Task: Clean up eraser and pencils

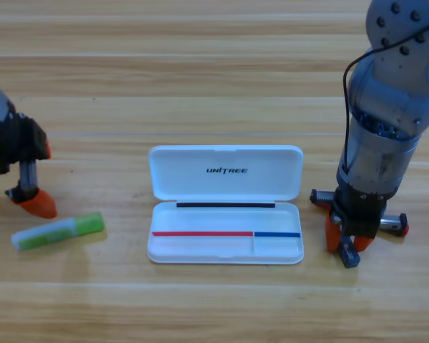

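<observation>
The eraser [349,255], a small dark block, sits tilted between the orange jaw tips of my right gripper [348,241], which points down at the table right of the white case and is shut on it. The bars poking out on both sides of that gripper are its own finger rails. The light-green pencil [58,232] lies flat on the table at the left. My left gripper [34,202] is moving at the left edge, just above the green pencil's left end.
The white case [200,248] lies open in the middle of the table, its lid [225,153] folded back toward the top. Bare wood lies between the case and each arm and along the front edge.
</observation>
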Robot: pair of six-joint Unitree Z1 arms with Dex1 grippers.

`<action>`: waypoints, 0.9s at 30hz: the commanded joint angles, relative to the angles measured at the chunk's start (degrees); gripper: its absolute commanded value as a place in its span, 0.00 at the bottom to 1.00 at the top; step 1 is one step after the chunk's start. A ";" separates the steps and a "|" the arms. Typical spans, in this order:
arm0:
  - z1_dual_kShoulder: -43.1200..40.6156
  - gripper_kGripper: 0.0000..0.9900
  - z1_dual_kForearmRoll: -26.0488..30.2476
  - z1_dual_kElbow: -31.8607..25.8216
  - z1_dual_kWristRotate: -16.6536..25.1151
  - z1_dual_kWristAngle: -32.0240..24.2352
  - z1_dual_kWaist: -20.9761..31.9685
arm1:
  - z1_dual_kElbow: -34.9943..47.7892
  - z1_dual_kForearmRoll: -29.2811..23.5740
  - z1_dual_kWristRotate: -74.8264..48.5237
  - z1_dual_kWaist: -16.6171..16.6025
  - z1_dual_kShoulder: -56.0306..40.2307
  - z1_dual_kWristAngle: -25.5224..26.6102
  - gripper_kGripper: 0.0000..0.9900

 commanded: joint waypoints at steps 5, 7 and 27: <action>5.73 0.92 -5.18 3.44 -1.22 -0.90 -1.83 | 4.58 -1.23 -4.74 -1.90 1.69 -1.28 0.04; 6.17 0.91 -6.24 4.49 -1.13 -0.90 -1.83 | 4.58 -0.08 -6.67 -1.90 0.81 -1.11 0.02; 9.07 0.91 -11.77 10.12 -0.95 -0.10 -1.83 | -8.78 24.09 -71.80 4.25 -9.21 2.76 0.00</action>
